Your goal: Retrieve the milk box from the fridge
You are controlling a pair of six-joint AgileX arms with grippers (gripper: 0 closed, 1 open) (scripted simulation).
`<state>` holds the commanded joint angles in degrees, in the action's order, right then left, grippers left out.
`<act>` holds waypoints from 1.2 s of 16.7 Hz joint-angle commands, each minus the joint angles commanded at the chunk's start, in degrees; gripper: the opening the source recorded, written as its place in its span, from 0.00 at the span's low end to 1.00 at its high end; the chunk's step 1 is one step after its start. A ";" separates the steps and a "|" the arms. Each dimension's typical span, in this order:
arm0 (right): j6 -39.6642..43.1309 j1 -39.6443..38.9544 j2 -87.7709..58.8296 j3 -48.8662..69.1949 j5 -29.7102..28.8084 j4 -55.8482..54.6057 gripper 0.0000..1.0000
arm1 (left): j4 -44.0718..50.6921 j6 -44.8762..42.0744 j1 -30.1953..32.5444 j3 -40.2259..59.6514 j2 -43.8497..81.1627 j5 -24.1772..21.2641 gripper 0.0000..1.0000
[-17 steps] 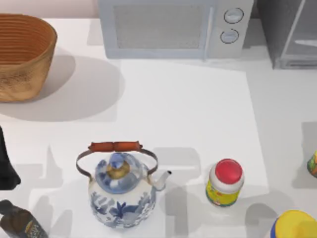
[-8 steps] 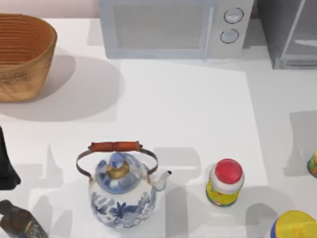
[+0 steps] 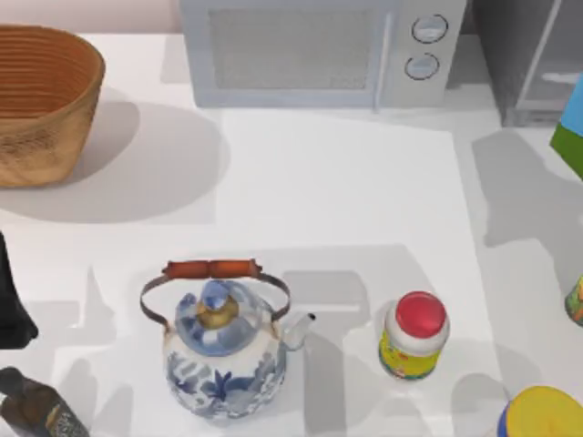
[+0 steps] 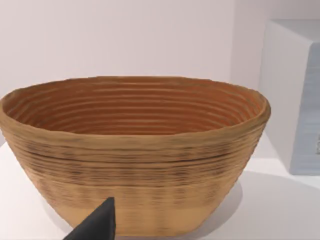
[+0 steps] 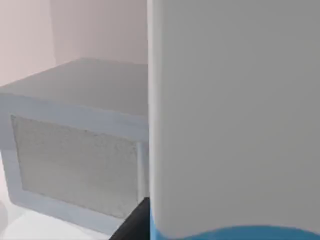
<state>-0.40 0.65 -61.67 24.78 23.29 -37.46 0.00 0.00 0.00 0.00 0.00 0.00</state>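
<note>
A corner of the milk box [image 3: 571,127], light blue with a green band, sticks in at the top view's right edge, in front of the grey fridge [image 3: 524,55]. It casts a broad shadow on the table below. In the right wrist view the milk box [image 5: 235,115] stands very close as a tall white face with a blue strip at its base. A dark finger [image 5: 135,224] of my right gripper lies against its side, so the gripper is shut on the carton. My left arm [image 3: 11,305] is parked at the table's left edge.
A white microwave [image 3: 319,50] stands at the back, left of the fridge. A woven basket [image 3: 46,100] sits back left. Near the front are a blue-and-white kettle [image 3: 223,350], a red-capped yellow jar [image 3: 414,337], a dark bottle [image 3: 36,410] and a yellow-topped container [image 3: 542,414].
The milk box's corner has come into the top view at the right edge. Its shadow on the right of the table has grown and shifted toward the back. The left arm has not moved.
</note>
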 joint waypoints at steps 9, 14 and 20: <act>-0.85 0.03 -47.61 17.63 16.73 -26.63 0.00 | 0.00 0.00 0.00 0.00 0.00 0.00 1.00; -0.53 0.02 -54.42 21.70 19.97 -32.45 0.00 | 0.00 0.00 0.00 0.00 0.00 0.00 1.00; -0.59 -0.34 -55.14 22.15 19.52 -32.43 0.00 | 0.00 0.00 0.00 0.00 0.00 0.00 1.00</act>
<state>-0.99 0.31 -116.81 46.92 42.82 -69.90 0.00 0.00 0.00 0.00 0.00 0.00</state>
